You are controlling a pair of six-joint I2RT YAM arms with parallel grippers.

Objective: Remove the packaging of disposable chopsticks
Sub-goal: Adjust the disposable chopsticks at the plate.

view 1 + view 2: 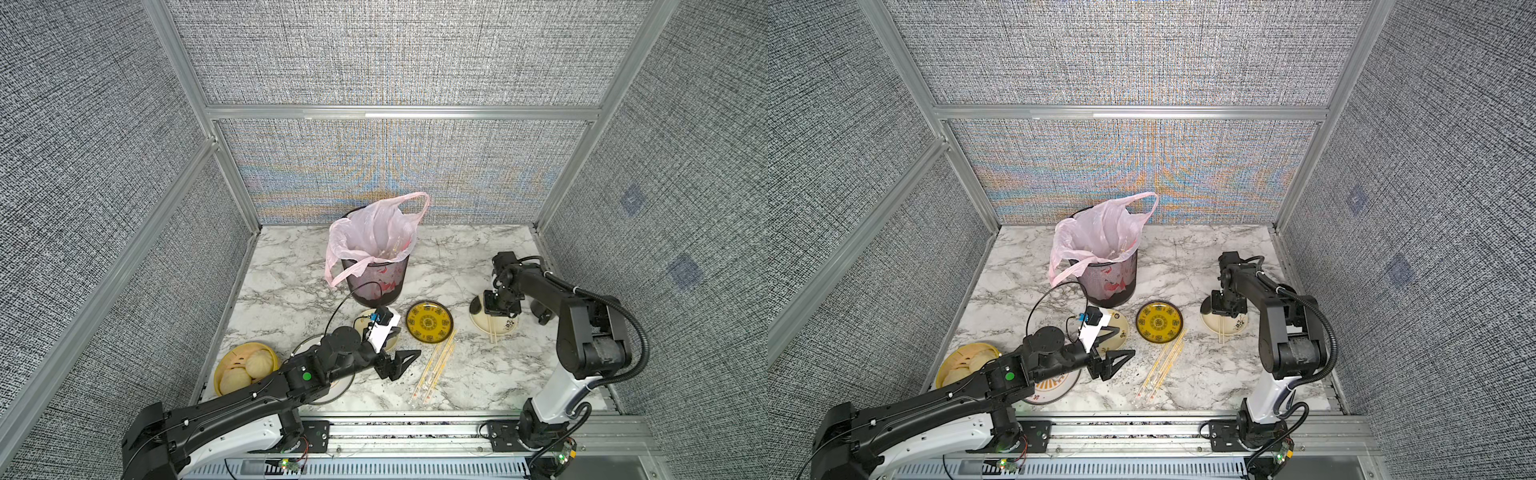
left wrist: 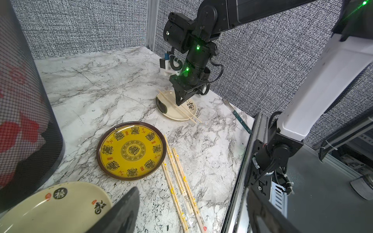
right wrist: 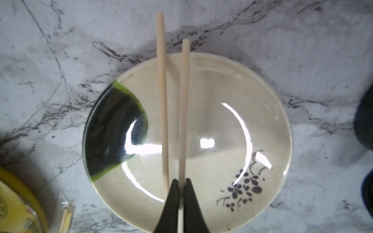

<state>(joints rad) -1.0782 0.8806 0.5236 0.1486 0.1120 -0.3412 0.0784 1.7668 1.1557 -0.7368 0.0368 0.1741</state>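
Our right pincer [image 3: 181, 182] pinches one bare pale bamboo chopstick [image 3: 184, 113] over the cream flower-printed plate [image 3: 222, 80] near the marble counter's [image 1: 478, 374] right edge, probably to lay it down unwrapped. Our left pincer [image 1: 1125, 343], spread, hovers beside the filled clear plastic sleeves [image 2: 186, 199] near the front edge.

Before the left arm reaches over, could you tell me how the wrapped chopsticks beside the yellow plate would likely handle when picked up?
The wrapped chopsticks look thin and straight, so they are probably light and stiff. Their clear sleeves look glossy and loose, so a grip might slip or catch only film. On the smooth marble table, they may roll if nudged.
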